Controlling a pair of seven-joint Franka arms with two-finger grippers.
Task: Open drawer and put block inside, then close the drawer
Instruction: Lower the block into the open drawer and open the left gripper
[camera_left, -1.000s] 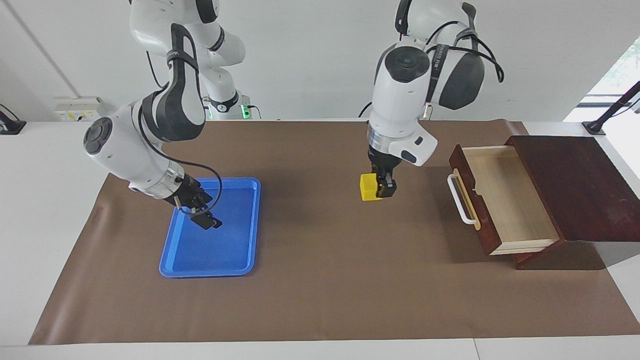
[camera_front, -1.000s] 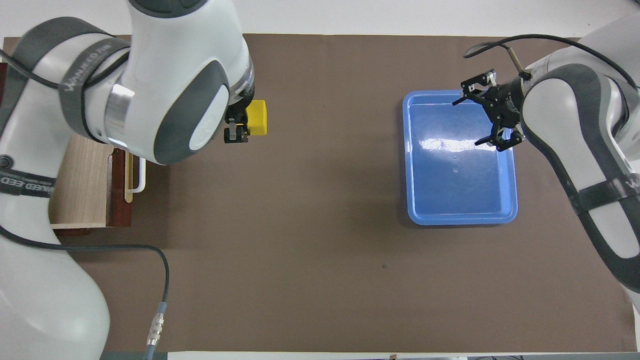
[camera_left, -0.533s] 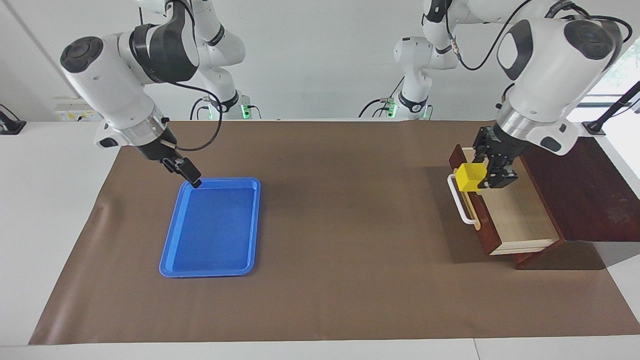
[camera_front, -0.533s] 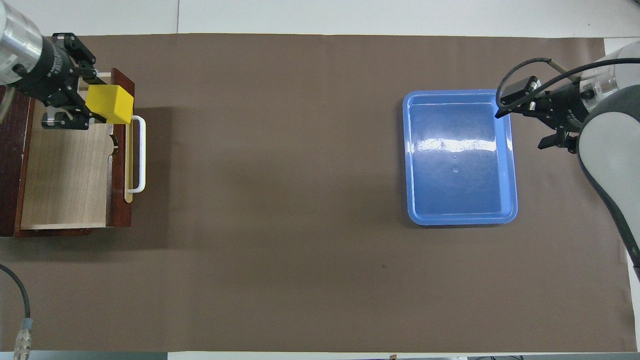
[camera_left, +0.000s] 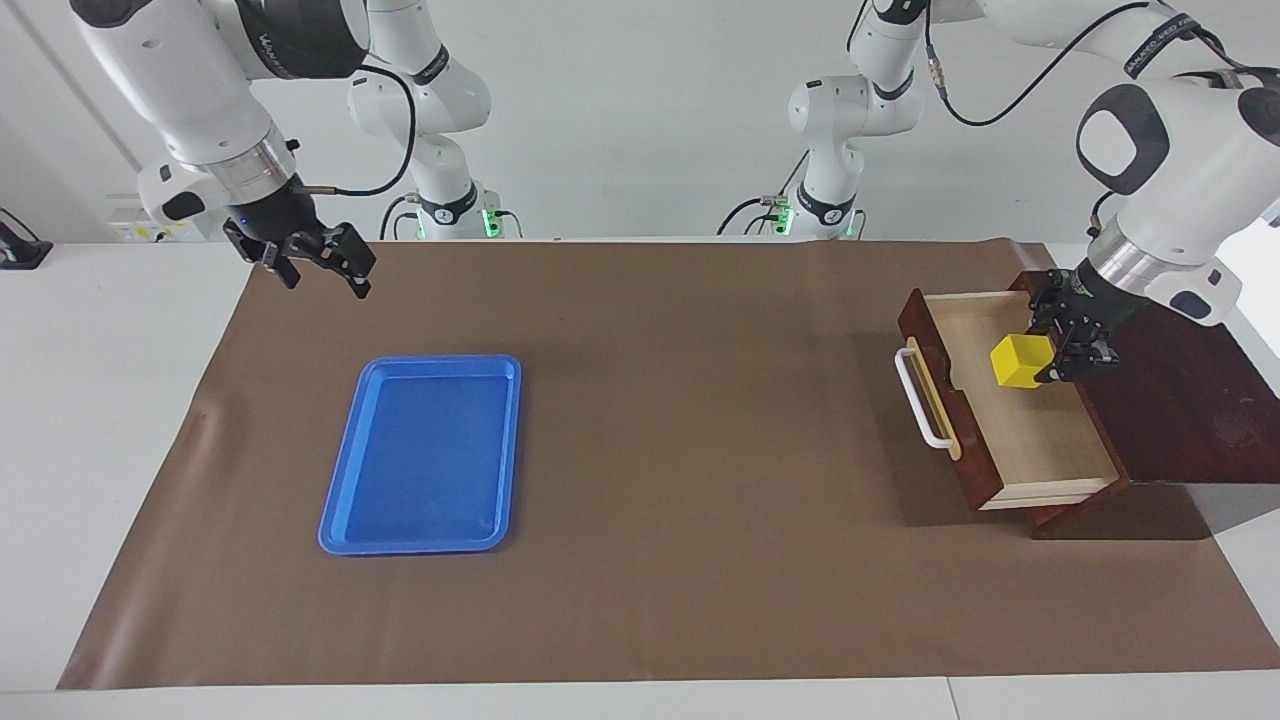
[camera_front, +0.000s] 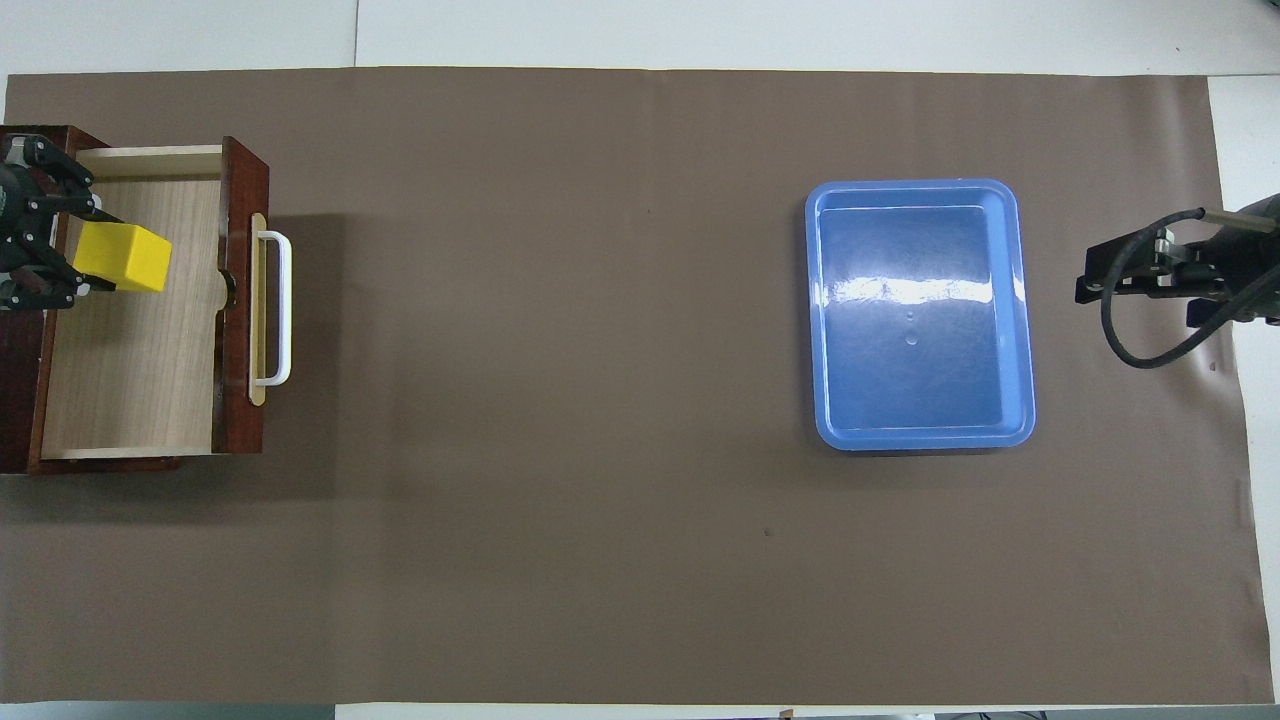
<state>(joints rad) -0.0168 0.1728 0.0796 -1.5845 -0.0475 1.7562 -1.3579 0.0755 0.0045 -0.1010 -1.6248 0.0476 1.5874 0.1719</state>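
The dark reddish-brown drawer stands pulled open from its wooden box at the left arm's end of the table, its white bar handle facing the table's middle. My left gripper is shut on the yellow block and holds it over the drawer's pale interior, near the box. In the overhead view the block hangs over the open drawer. My right gripper is open, empty and raised over the mat, off the tray's side that is farther from the drawer.
A flat blue tray lies empty on the brown mat toward the right arm's end; it also shows in the overhead view. The mat between tray and drawer is bare.
My left gripper has carried the block from over the mat's middle, past the drawer's front, to over its interior. My right gripper has risen from the tray and drawn away from the drawer.
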